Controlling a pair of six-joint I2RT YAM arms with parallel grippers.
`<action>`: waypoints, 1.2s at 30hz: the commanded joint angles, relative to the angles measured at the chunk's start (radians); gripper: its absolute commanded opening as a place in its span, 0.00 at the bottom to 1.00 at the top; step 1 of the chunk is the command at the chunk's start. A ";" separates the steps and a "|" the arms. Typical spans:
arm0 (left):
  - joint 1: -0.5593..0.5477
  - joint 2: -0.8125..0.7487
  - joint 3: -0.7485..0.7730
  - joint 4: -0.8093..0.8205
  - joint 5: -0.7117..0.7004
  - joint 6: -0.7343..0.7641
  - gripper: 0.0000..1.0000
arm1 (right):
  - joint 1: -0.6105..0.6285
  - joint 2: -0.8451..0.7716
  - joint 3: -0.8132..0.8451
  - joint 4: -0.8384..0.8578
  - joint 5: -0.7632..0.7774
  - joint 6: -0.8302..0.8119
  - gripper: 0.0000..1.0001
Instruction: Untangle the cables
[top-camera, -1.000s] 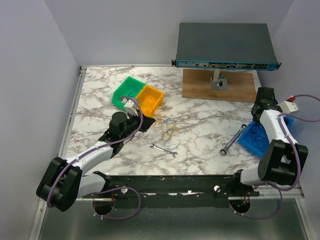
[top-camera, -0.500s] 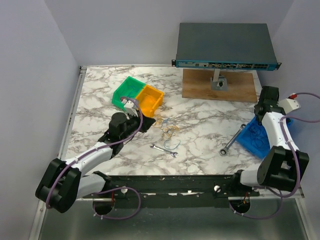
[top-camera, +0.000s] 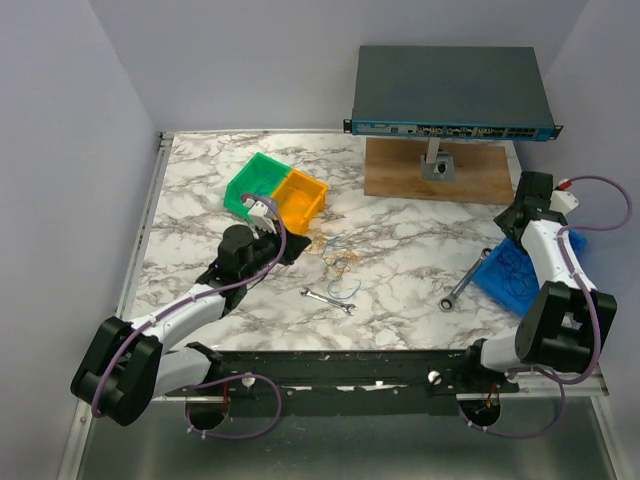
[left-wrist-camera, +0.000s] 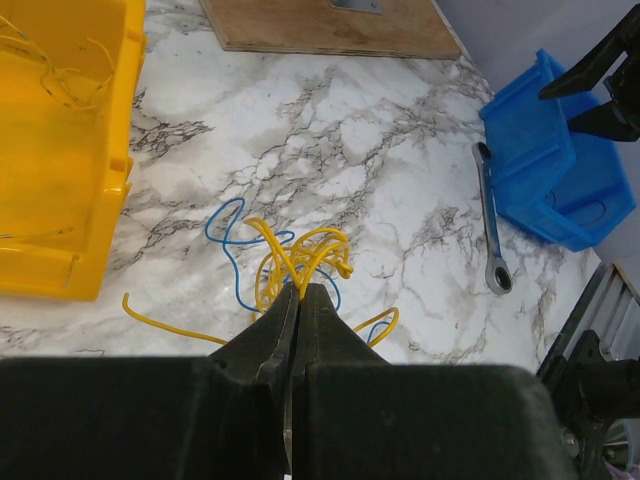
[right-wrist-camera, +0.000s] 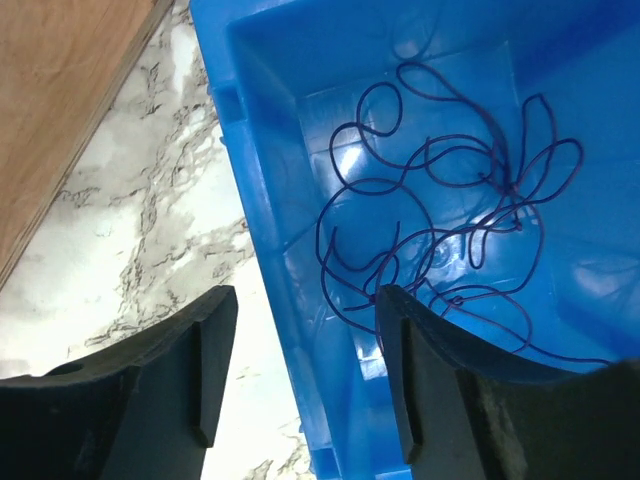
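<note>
Near middle of marble table (top-camera: 400, 270), just right of orange bin (left-wrist-camera: 60, 170): the cables (left-wrist-camera: 300, 245), yellow + blue loops in one small bunch, w/ yellow strands pinched at near side btw the clenched fingers of left gripper (left-wrist-camera: 297, 296). At right edge, over blue bin (right-wrist-camera: 450, 90): right gripper (right-wrist-camera: 303, 330), fingers spread apart, released, w/ a dark purple wire (right-wrist-camera: 507, 187) in loose loops on bin floor. Btw cables and blue bin, right beside the bin: a wrench (left-wrist-camera: 490, 225) flat on table; inside orange bin, some thin yellow wire (left-wrist-camera: 50, 60).
</note>
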 joint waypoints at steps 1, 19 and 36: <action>-0.007 -0.006 -0.004 0.020 0.006 0.020 0.00 | 0.006 0.005 -0.001 0.035 -0.041 -0.100 0.61; -0.007 -0.019 -0.005 0.012 0.000 0.025 0.00 | 0.033 0.081 0.091 -0.033 -0.194 -0.352 0.01; -0.006 0.012 -0.025 0.020 -0.040 0.055 0.00 | 0.091 0.071 0.092 0.175 -0.341 -0.962 0.01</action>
